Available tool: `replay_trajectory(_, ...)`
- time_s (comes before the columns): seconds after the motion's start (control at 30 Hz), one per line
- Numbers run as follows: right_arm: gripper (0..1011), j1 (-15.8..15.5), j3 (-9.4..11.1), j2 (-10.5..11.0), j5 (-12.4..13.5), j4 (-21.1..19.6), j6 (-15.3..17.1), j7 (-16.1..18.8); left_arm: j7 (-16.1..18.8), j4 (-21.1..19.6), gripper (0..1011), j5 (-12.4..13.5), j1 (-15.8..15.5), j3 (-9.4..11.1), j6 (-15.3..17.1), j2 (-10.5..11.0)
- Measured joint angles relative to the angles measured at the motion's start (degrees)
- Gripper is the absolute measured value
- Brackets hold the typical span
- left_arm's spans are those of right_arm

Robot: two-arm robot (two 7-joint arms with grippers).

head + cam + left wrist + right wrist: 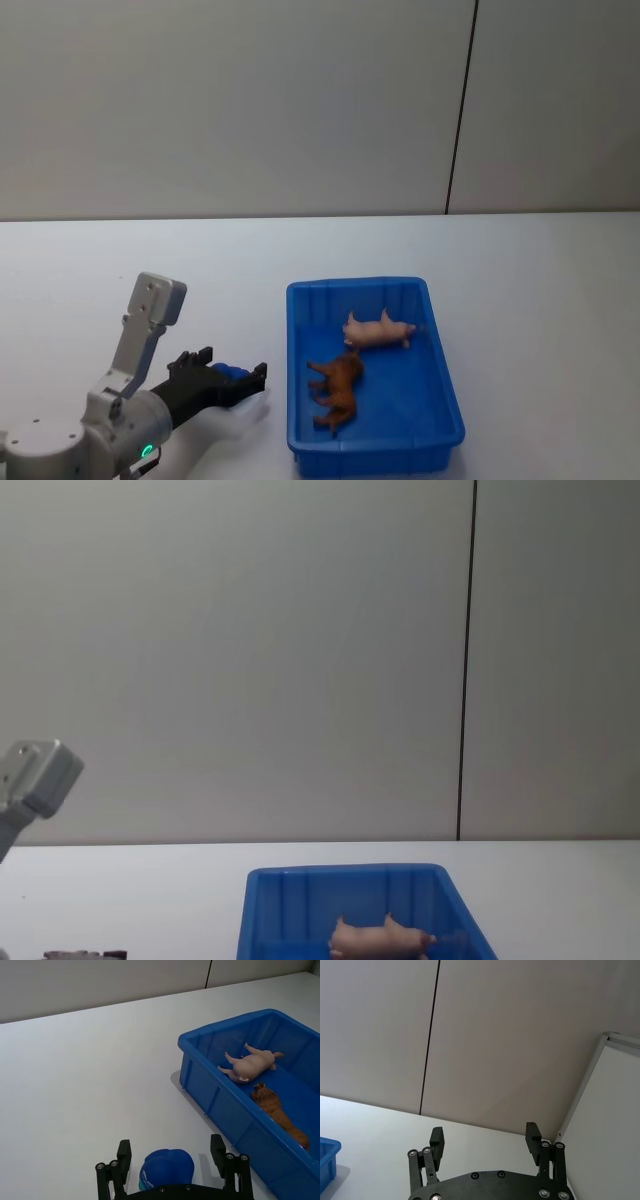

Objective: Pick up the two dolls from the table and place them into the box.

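Observation:
The blue box [355, 287] sits mid-table with both dolls inside. The pale pink pig doll [378, 330] lies near the far end, and the brown fuzzy doll [338, 390] lies just in front of it. My left gripper [235, 372] hovers low over the table to the left of the box, open and holding nothing. In the left wrist view its fingers [124, 1154] stand wide apart, with the box [225, 1023], pink doll [250, 1064] and brown doll [272, 1107] beyond. My right gripper [485, 1136] is open, raised and facing the wall. The chest view shows the box [345, 872] and pink doll [380, 938].
White tabletop [120, 250] stretches around the box on all sides. A grey wall with a dark vertical seam [460, 110] stands behind. A rounded blue object lies on the table between the left gripper's fingers. A white panel edge [590, 1085] shows beside the right gripper.

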Motion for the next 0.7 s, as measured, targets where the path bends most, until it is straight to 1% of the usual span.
replay_trajectory(0.13, 1001, 0.00, 0.00, 0.00, 0.00, 0.00, 0.01, 0.01, 0.14, 0.71, 1004, 0.82, -0.66, 0.23, 0.38, -0.64)
replay_trajectory(0.33, 1001, 0.00, 0.00, 0.00, 0.00, 0.01, 0.01, 0.01, 0.18, 0.79, 1004, 1.11, -0.78, 0.36, 1.58, -0.83)
replay_trajectory(0.57, 1001, 0.00, 0.00, 0.00, 0.00, 0.00, 0.01, 0.01, 0.82, -0.63, 1003, 0.64, 0.32, 0.37, 3.57, -0.23)
replay_trajectory(0.7, 1001, 0.00, 0.00, 0.00, 0.00, 0.01, 0.01, 0.01, 1.21, -1.15, 1003, 0.43, 0.74, 0.31, 4.12, 0.03)
